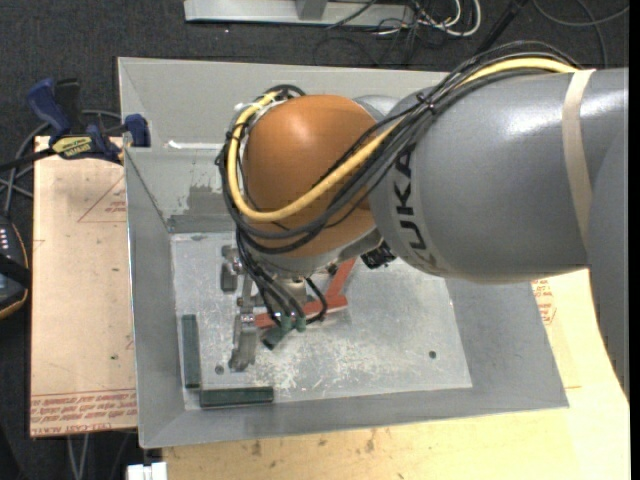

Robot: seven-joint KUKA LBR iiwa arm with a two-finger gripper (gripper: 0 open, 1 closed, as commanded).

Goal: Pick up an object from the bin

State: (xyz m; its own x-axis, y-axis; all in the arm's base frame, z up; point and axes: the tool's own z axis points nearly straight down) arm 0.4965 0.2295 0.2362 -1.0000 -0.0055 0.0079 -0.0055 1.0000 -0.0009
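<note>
Our tool (pixel 258 343) hangs low over the left half of the bin (pixel 150 268), under the orange wrist cover (pixel 300 168). We cannot tell whether it stands wide or narrow, since cables and wrist hide much of it. The nearest thing is a red flat piece (pixel 338 286), just beside the tool toward the bin's middle and partly under the wrist. A dark bar (pixel 190 351) lies along the left wall and a second dark bar (pixel 235 396) along the near wall, both apart from the tool. We judge it best to centre over the red piece, descend straight, close only when it sits squarely inside, and avoid the bars by the walls, where room is scant.
</note>
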